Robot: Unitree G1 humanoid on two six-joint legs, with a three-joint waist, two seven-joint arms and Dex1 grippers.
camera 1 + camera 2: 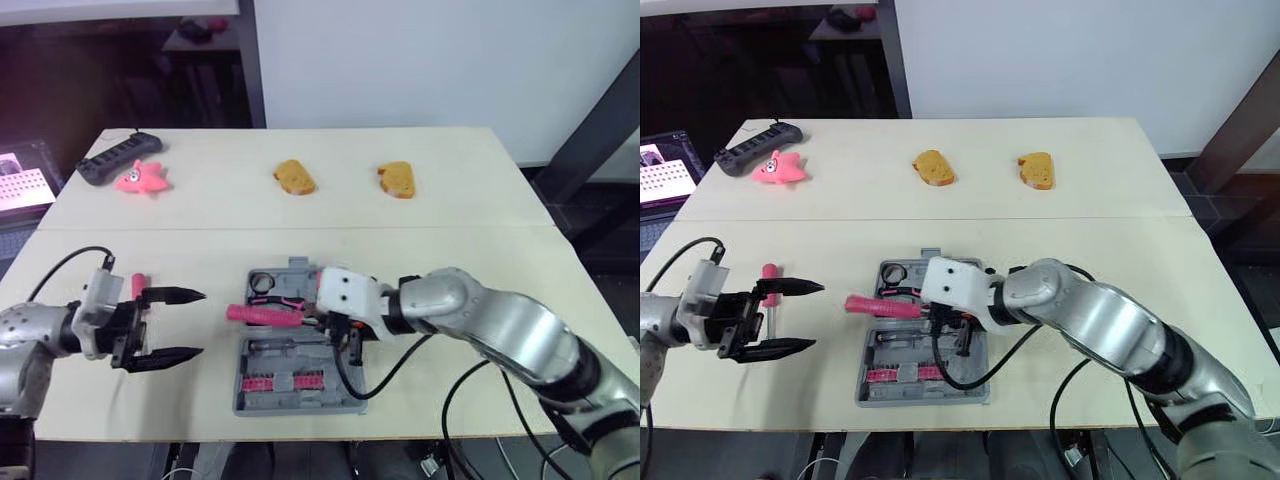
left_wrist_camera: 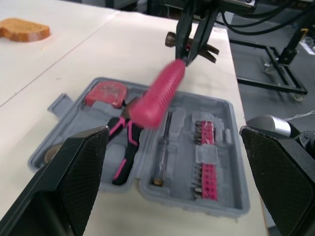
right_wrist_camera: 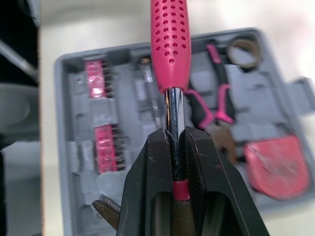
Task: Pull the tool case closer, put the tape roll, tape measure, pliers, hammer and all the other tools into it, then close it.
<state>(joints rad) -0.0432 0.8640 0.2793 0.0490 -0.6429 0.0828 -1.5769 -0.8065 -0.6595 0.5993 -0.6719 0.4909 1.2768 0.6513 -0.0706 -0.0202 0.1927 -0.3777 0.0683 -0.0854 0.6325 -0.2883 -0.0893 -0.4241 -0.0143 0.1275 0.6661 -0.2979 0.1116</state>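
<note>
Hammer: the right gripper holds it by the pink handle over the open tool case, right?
No: the right gripper holds the hammer by its metal shaft, as the right wrist view shows. It is over the open tool case.

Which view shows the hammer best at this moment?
The right wrist view: the hammer has its steel shaft clamped in the right gripper, pink handle pointing out over the open tool case. The left wrist view shows its handle from the side; the eye views show the handle jutting from the gripper.
</note>
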